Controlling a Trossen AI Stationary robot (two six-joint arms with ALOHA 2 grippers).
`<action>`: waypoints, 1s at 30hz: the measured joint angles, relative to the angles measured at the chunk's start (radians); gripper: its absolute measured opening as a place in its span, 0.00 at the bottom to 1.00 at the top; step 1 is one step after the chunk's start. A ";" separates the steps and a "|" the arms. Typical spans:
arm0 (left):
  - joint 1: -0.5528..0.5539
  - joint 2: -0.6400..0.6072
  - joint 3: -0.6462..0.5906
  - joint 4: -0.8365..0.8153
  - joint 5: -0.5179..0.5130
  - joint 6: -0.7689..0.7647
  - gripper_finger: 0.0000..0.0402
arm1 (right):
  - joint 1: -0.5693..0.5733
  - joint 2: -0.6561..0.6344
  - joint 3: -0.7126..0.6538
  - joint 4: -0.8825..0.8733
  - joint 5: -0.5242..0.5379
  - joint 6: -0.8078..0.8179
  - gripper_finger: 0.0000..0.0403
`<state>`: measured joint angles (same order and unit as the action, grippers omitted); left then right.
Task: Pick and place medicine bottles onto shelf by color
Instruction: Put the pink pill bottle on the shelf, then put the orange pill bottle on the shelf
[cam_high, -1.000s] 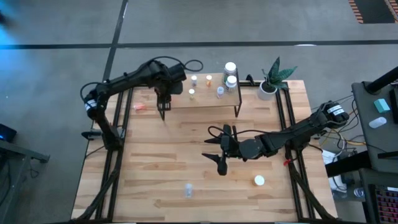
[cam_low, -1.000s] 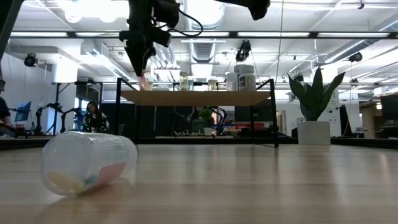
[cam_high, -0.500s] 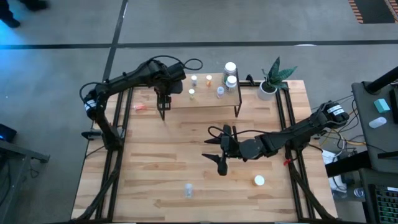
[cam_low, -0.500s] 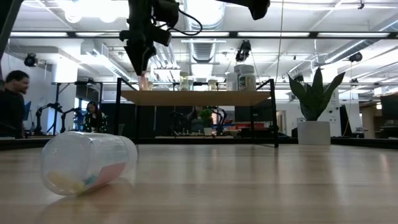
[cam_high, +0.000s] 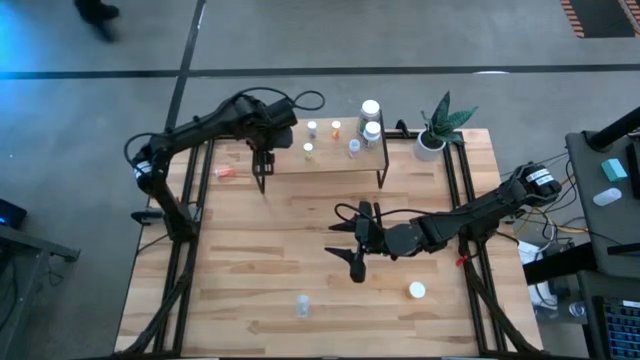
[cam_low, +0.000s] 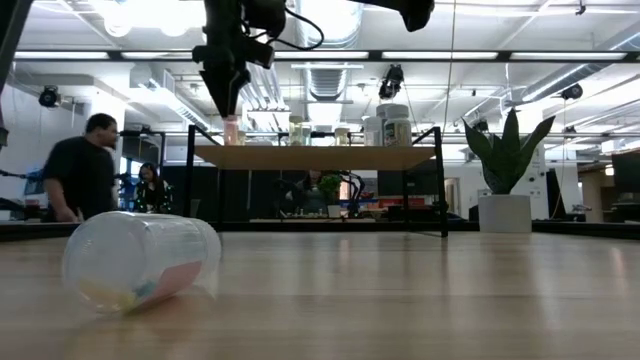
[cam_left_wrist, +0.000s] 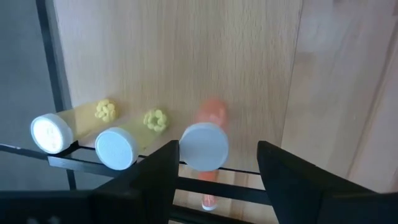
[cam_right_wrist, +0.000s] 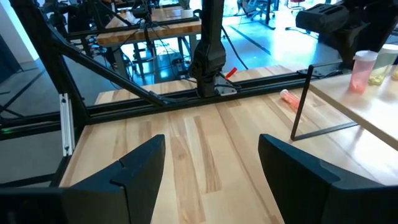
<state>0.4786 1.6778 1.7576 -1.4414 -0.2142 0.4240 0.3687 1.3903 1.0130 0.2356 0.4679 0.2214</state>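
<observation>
The shelf (cam_high: 330, 160) stands at the table's far side with several medicine bottles on it. Two larger white-capped ones (cam_high: 371, 120) are at its right end. My left gripper (cam_left_wrist: 219, 155) points down over the shelf's left end, open. An orange white-capped bottle (cam_left_wrist: 205, 144) stands upright on the board between its fingers. Two yellow bottles (cam_left_wrist: 84, 138) stand beside it. My right gripper (cam_high: 342, 250) hovers open over the table's middle with nothing between its fingers (cam_right_wrist: 137, 168).
An orange bottle (cam_high: 225, 172) lies on the table left of the shelf. A clear bottle (cam_low: 140, 262) lies on its side near the front edge, with a white-capped one (cam_high: 417, 290) to its right. A potted plant (cam_high: 435, 130) stands at the far right corner.
My left gripper has let go of the orange bottle, which now stands upright and free on the shelf's left end. The gripper stays just above it.
</observation>
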 joint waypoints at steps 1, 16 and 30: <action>0.000 -0.004 0.000 0.000 0.000 0.000 0.50 | 0.000 0.000 0.000 0.000 0.000 0.001 0.62; 0.000 -0.153 0.000 -0.014 -0.030 0.001 0.50 | 0.000 0.000 0.000 0.005 0.003 0.004 0.62; -0.003 -0.558 -0.250 0.220 0.139 -0.069 0.50 | 0.033 0.000 0.000 0.001 -0.005 0.006 0.62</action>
<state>0.4752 1.1199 1.5073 -1.2217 -0.0750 0.3555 0.4014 1.3907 1.0130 0.2362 0.4633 0.2276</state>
